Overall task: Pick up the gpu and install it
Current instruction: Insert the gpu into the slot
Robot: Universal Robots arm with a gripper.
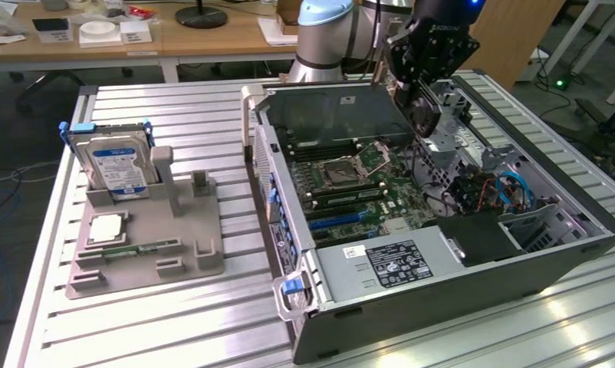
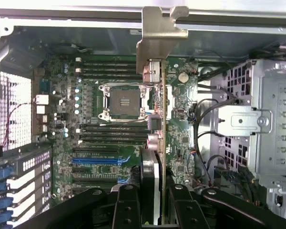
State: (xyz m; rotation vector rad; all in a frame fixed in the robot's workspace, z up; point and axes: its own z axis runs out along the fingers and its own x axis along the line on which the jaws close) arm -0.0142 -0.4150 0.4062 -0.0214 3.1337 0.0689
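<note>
Exterior view: the black end effector [image 1: 415,80] hangs in the upper part of the frame, toward the exterior view's right. Below it, the open grey metal computer case [image 1: 441,295] lies on the ribbed aluminium surface [image 1: 164,330]. The end effector is closed on the gpu [image 1: 427,115], a thin dark circuit card with a round fan. The card seems to be in the air above the far part of the green motherboard [image 1: 359,188]. At the exterior view's left, a grey holder tray [image 1: 200,230] stands well apart from the work.

Wrist view: the gpu [image 2: 151,176] is seen edge-on between the two black fingers [image 2: 126,205]. Its silver metal bracket [image 2: 158,36] is at the end far from them, near the metal rim of the case. The blue expansion slots [image 2: 97,161] lie beside the card, not under it.

I judge that the picking is done and the carrying to the slot is in hand. Seating calls for the card edge exactly over one slot, the bracket at the rear opening, and a straight push.
</note>
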